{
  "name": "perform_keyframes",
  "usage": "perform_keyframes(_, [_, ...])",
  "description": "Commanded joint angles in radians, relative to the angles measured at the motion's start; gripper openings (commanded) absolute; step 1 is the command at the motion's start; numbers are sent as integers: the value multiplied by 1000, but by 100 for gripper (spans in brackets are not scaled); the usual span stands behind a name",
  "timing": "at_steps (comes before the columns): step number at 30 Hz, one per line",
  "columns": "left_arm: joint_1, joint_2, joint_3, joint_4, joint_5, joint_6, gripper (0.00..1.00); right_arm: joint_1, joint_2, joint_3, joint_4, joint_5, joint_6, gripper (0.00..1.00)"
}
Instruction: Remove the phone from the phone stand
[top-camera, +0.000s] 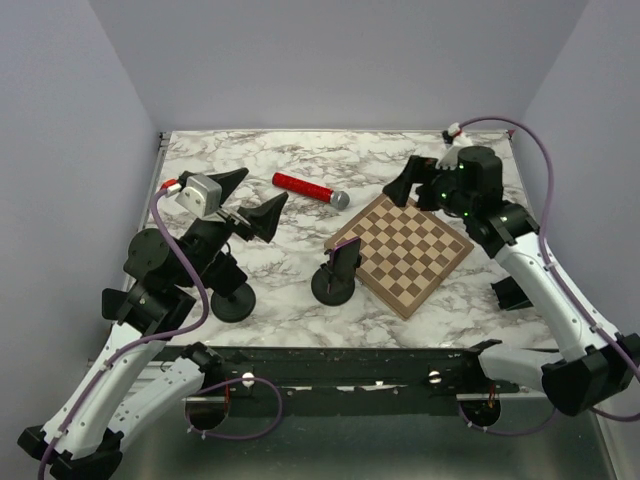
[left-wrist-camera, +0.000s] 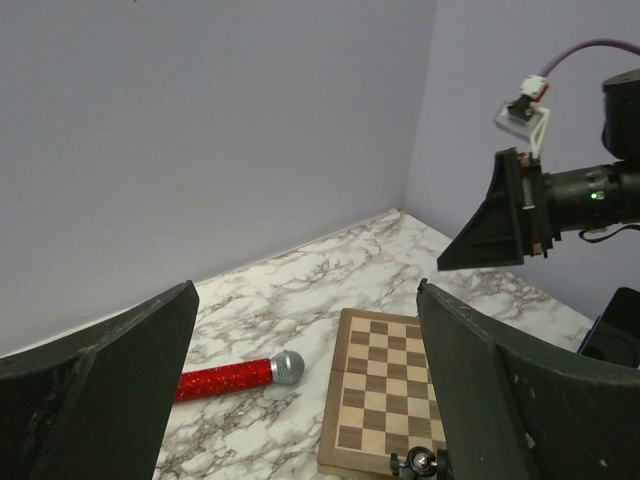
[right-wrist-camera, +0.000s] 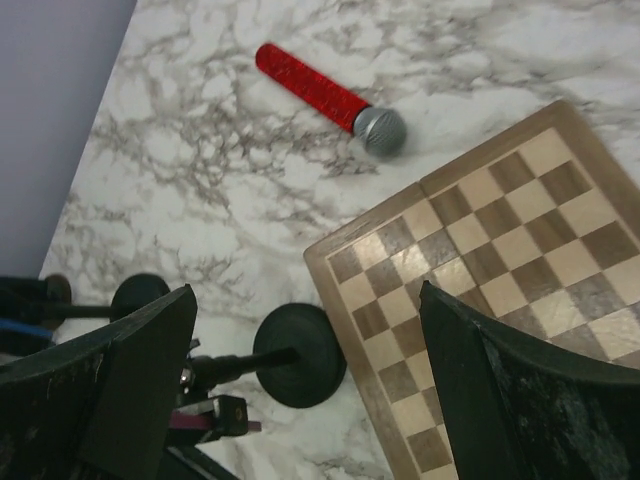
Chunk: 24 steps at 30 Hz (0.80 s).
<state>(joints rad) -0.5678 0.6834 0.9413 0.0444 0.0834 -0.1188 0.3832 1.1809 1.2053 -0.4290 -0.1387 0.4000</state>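
**Arm bases at the near edge; phone not yet off the phone stand**

Just beyond the bases, in the middle of the table, a dark slab that I take for the phone leans tilted on the phone stand. The stand's round foot sits just beside the near-left edge of the chessboard. A second stand is to the left, close to the left arm. A red microphone lies farther back. The left claw hangs wide open and empty, far-left of the phone and well apart from it. The right claw, also wide and empty, hovers by the board's far corner. Nothing of the task looks done: the reach, the grip and the lift are all left to do.
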Motion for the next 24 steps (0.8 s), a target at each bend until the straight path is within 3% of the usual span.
perform_keyframes(1, [-37, 8, 30, -43, -10, 66, 99, 74, -32, -16, 22, -101, -8, 100])
perform_keyframes(6, [-65, 17, 35, -71, -36, 95, 99, 136, -34, -16, 74, -229, 5, 100])
perform_keyframes(12, [-85, 12, 30, -64, -60, 106, 99, 256, -50, -71, 111, -163, 39, 100])
perform_keyframes(24, [-107, 1, 17, -54, -106, 114, 99, 575, -95, -211, 120, 274, 80, 100])
